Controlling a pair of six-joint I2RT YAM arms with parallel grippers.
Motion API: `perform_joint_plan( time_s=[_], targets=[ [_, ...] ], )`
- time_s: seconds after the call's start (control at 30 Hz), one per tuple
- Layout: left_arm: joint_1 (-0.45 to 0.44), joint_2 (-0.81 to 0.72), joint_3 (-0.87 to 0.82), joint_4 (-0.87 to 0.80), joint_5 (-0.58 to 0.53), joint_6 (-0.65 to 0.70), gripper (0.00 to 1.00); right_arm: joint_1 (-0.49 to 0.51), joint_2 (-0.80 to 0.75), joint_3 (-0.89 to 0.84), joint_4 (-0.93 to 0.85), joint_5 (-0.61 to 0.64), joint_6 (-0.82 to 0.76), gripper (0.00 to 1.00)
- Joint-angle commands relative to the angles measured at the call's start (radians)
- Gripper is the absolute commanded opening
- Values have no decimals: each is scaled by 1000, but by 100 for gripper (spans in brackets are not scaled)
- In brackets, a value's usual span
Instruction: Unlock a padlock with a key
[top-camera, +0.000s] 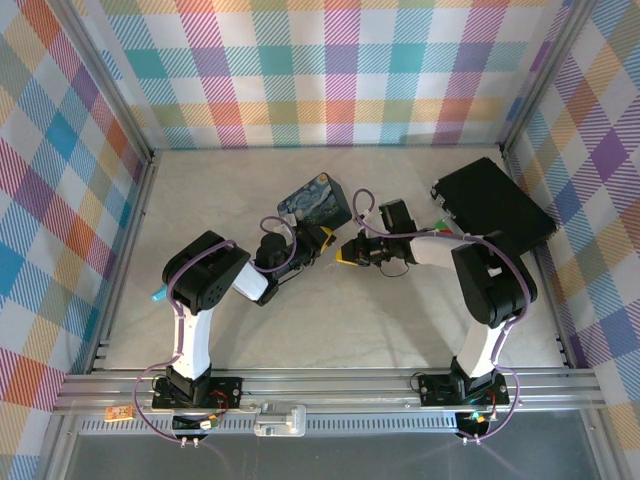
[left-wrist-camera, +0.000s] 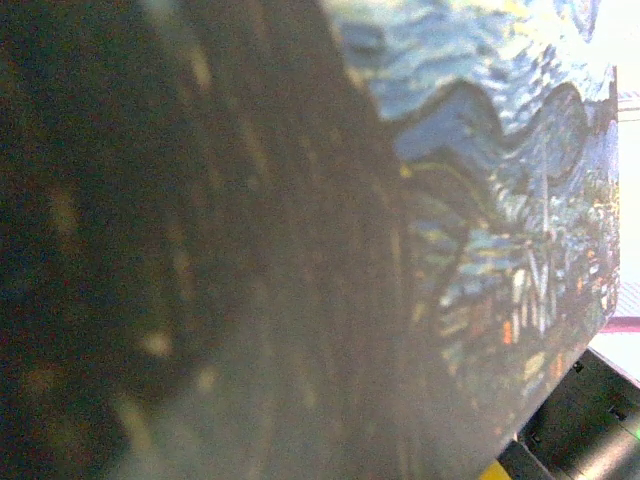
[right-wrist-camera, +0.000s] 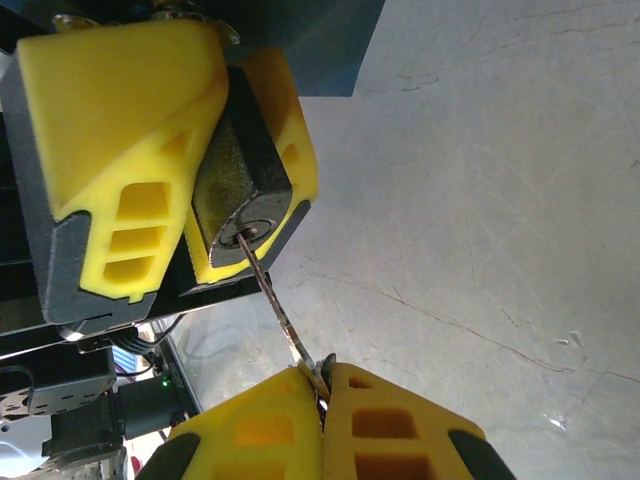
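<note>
The padlock (right-wrist-camera: 238, 185), a small dark squarish body, is clamped between the yellow fingers (right-wrist-camera: 120, 110) of my left gripper (top-camera: 322, 241), keyhole face toward the right wrist camera. The thin silvery key (right-wrist-camera: 276, 300) runs from that keyhole down to my right gripper (right-wrist-camera: 322, 385), which is shut on the key's head. The key's tip sits in the keyhole and the blade looks slightly bowed. In the top view the two grippers meet tip to tip at mid-table, my right gripper (top-camera: 348, 252) just right of the left. The shackle is hidden.
A blue-and-yellow painted tin (top-camera: 315, 202) stands just behind the left gripper, and its side (left-wrist-camera: 500, 200) looms blurred and very close in the left wrist view. A flat black case (top-camera: 495, 205) lies at the back right. Checked walls enclose the pale tabletop (top-camera: 350, 320).
</note>
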Motion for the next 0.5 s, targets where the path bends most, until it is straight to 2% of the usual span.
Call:
perform_joint_plan(
  time_s=[0.0, 0.27, 0.47],
  targets=[
    [-18, 4, -29, 10, 59, -14, 0, -6, 2, 49, -6, -4, -20, 0],
    [-19, 3, -62, 9, 66, 19, 0, -14, -12, 68, 46, -40, 57, 0],
    [-24, 20, -58, 12, 47, 17, 0, -14, -32, 45, 69, -16, 75, 0]
  ],
)
